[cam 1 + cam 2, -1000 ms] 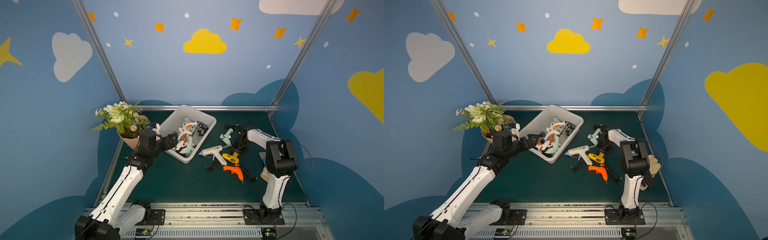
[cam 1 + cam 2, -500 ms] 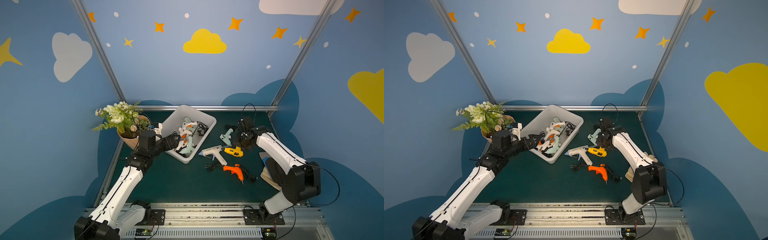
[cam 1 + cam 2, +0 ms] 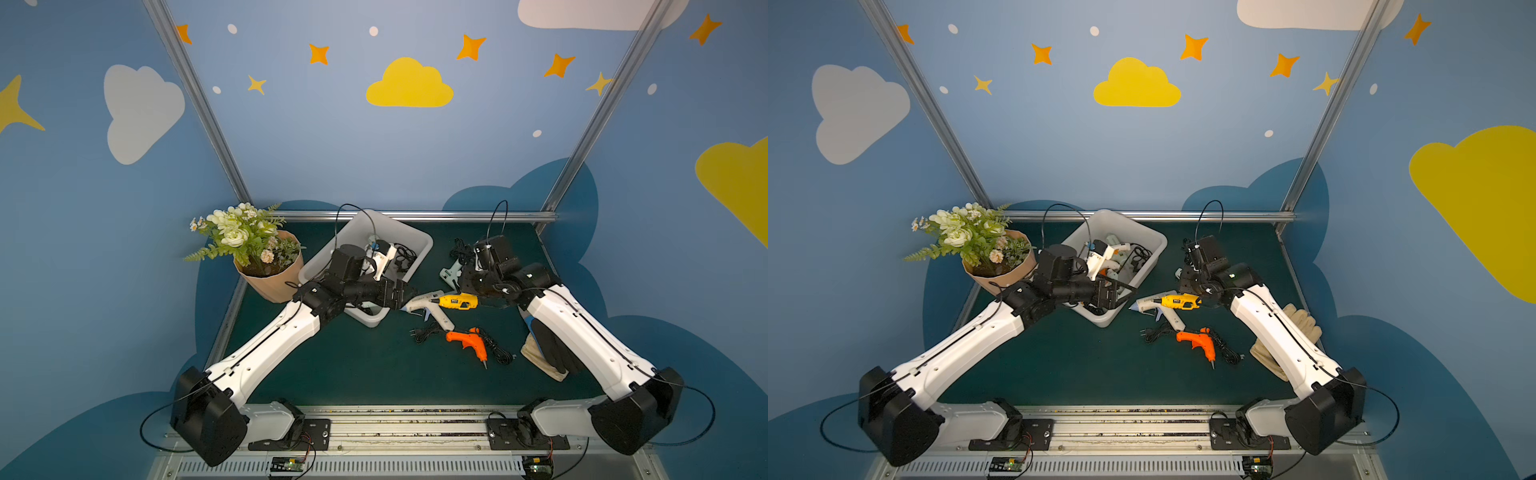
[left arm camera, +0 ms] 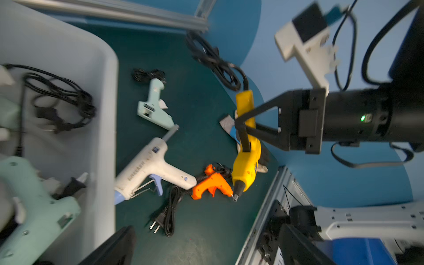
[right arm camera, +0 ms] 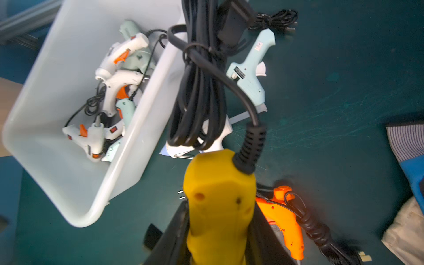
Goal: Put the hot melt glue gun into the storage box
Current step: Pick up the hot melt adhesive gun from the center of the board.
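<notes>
Right pincer (image 4: 244, 128) clamps yellow gun (image 3: 457, 301), its long axis pointing left toward the box (image 3: 1129, 226); left pincer (image 3: 406, 293), apart, hangs at the rim.

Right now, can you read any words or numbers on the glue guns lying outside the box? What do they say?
No text here can be read for sure.
white glue gun: a grey word runs along its barrel, too blurred to read.
pale blue glue gun: small label, too small to read.
yellow glue gun: dark label on its side, too blurred to read.
</notes>
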